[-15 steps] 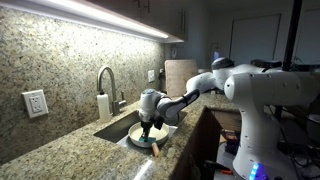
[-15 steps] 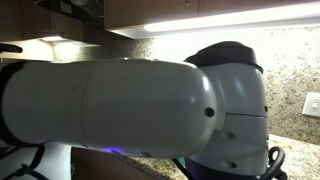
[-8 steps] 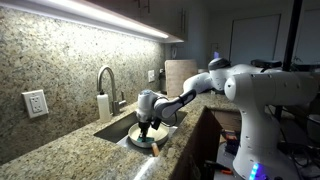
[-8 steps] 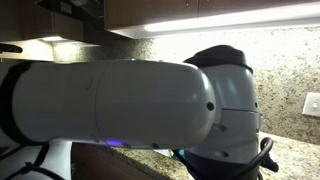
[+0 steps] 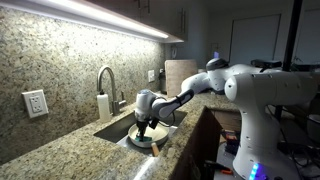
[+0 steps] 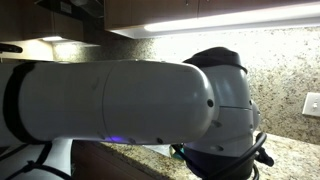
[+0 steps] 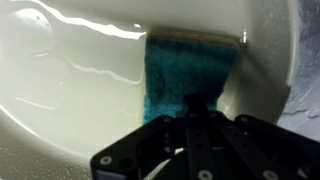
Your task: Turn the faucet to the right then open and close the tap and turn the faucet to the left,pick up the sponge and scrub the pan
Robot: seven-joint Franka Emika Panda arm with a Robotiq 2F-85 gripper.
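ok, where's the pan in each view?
In an exterior view: pan low centre, under the gripper, right of the faucet.
In an exterior view: not seen; the robot arm blocks it.
Wrist view: pan fills the frame, sponge on it.
Shared landmark: gripper at the sponge; granite backsplash in both exterior views.

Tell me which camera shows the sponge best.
Wrist view: the teal sponge fills the middle, pinched by the shut gripper against the pan. One exterior view shows it small; in the other the arm is in the way.
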